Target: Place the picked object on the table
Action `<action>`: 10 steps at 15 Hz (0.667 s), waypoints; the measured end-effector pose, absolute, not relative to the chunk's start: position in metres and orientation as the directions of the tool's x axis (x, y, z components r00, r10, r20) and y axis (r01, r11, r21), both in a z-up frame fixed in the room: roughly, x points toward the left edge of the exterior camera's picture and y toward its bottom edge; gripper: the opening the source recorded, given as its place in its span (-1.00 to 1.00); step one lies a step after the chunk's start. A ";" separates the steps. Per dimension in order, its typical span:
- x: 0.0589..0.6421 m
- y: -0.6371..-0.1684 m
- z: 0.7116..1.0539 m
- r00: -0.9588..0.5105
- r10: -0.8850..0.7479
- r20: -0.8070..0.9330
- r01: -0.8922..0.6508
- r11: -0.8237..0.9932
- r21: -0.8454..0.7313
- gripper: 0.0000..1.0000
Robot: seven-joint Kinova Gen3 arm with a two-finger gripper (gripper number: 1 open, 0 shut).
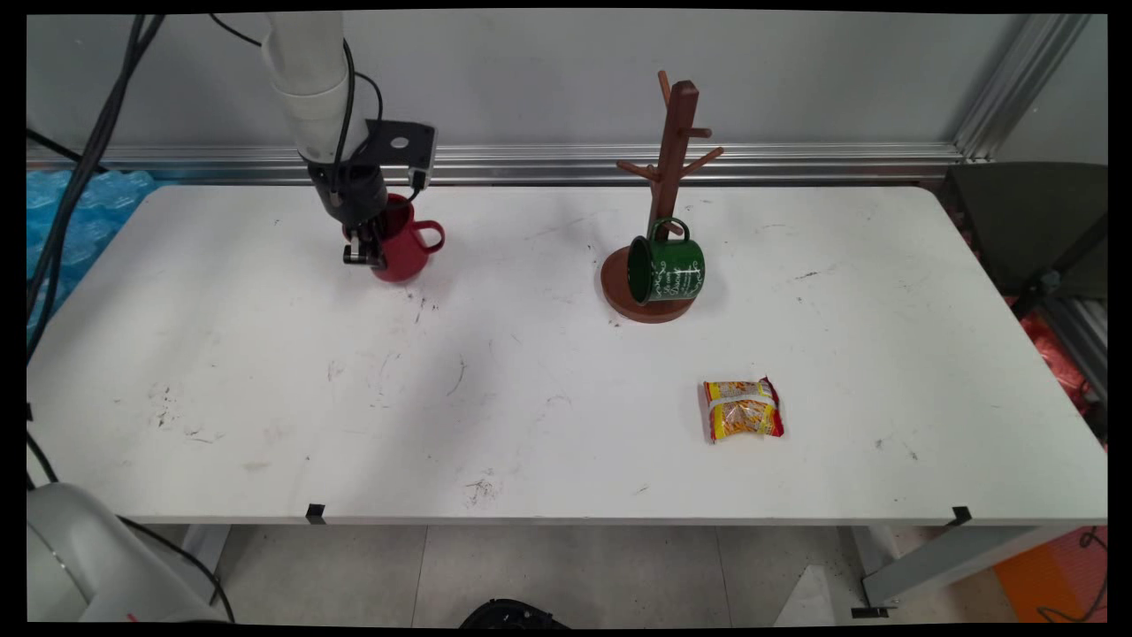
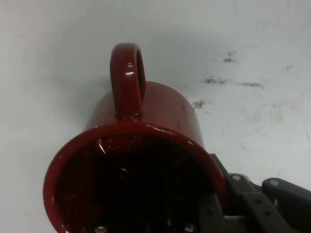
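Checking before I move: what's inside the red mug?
The red mug looks dark inside; one finger of the pincer reaches over its rim. The bottom is too shadowed to judge.

A green mug [image 1: 668,270] hangs, apparently hooked, on a brown mug tree [image 1: 669,159]. A yellow snack packet [image 1: 743,410] lies near-right on the white table [image 1: 265,398].

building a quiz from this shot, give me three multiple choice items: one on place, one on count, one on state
1. Where is the snack packet?
A. in front of the mug tree
B. beside the red mug
C. on the floor

2. How many mugs?
A. one
B. two
C. three

3. How is the green mug?
A. upright on the table
C. stacked in the red one
B. hanging on the tree, mouth sideways

Answers: 1 A, it lies nearer the camera than the tree; 2 B, one red by the gripper, one green; 3 B, handle over a peg.
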State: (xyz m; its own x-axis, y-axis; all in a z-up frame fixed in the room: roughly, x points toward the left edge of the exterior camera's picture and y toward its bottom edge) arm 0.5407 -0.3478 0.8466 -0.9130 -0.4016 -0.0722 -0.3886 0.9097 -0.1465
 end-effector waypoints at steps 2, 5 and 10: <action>0.542 -0.349 0.841 -0.918 -0.387 -0.087 -0.374 0.917 -0.136 -1.00; 0.542 -0.351 0.834 -0.924 -0.370 -0.100 -0.357 0.926 -0.126 -1.00; 0.541 -0.355 0.825 -0.931 -0.349 -0.105 -0.337 0.935 -0.114 -1.00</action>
